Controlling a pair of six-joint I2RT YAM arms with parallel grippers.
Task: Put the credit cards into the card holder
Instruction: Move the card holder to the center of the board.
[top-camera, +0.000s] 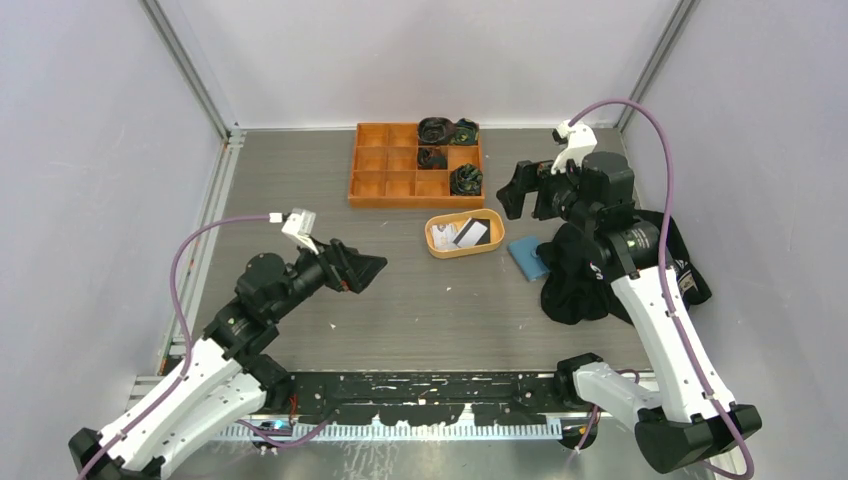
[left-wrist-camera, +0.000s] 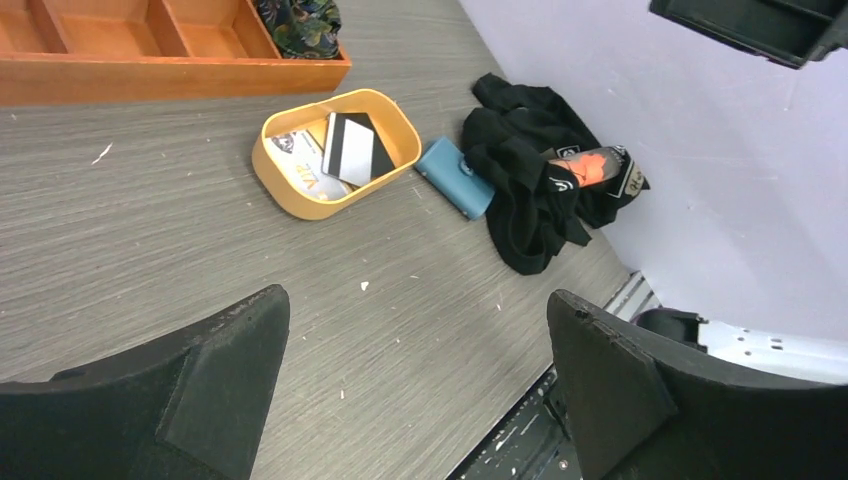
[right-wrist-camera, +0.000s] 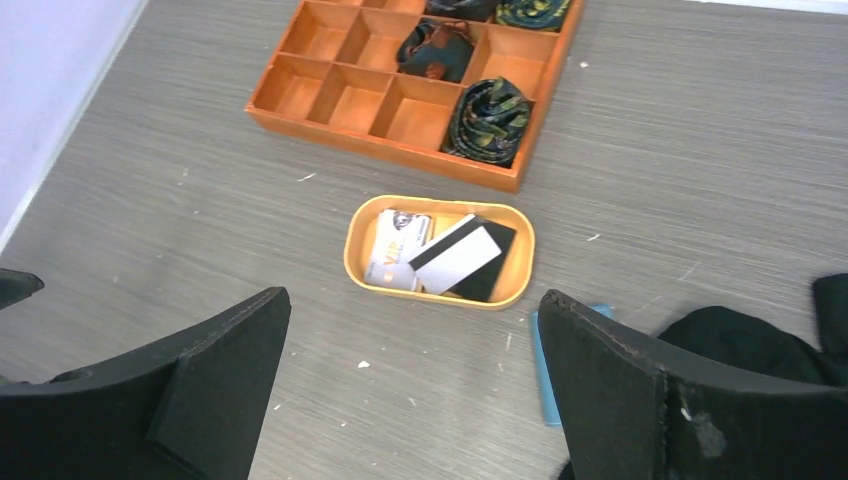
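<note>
Three credit cards (right-wrist-camera: 455, 255) are lying in a dish (right-wrist-camera: 352, 270) beside one closed blue card holder (left-wrist-camera: 455, 178). The left end effector (left-wrist-camera: 415, 300) and right end effector (right-wrist-camera: 412, 300) are gaping wide, empty.

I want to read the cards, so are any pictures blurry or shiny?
Top external view: evenly lit, no glare, but the credit cards are too small to read. Left wrist view: fairly sharp, print tiny. Right wrist view: soft light, faint shadows; the right gripper's fingers loom big and dark.

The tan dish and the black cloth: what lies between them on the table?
Only the blue card holder, lying flat; the left wrist view shows it most clearly.
</note>
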